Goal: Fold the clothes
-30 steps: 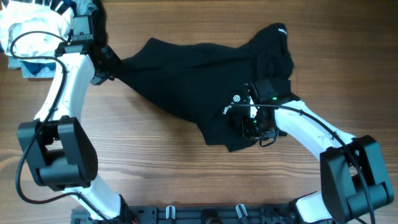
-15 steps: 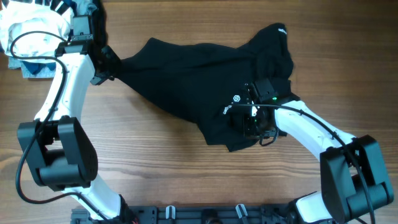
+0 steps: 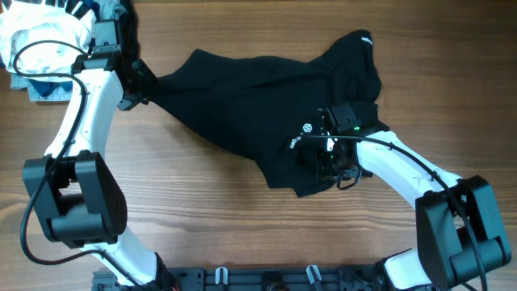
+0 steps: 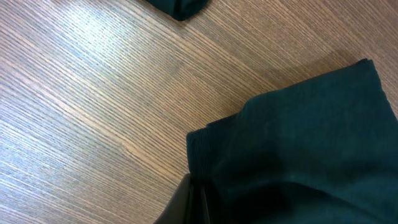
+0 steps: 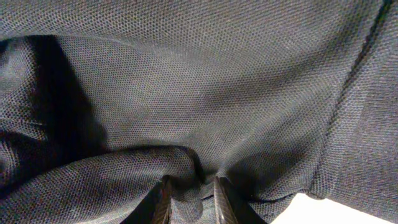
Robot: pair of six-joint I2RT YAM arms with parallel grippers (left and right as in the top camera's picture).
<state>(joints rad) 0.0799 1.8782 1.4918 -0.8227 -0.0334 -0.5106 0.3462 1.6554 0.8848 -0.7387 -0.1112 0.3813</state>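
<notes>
Part open at a fold of the clothes (image 5: 186, 93), my right gripper (image 5: 193, 202) shows its fingers at the fabric only in its wrist view. Overhead puts it at 4 o'clock beside the white logo (image 3: 307, 128). The garment lies spread mid-table (image 3: 202, 218). Left gripper (image 3: 141, 85) at 10 o'clock, fingers together on the garment's edge.

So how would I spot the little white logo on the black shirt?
Find the big black shirt sprawled across the wooden table. Go to its lower right part, just beside the right gripper part open at the fabric. The logo is a tiny white ring with slanted white lettering under it, the only white print in that dark patch.
</notes>
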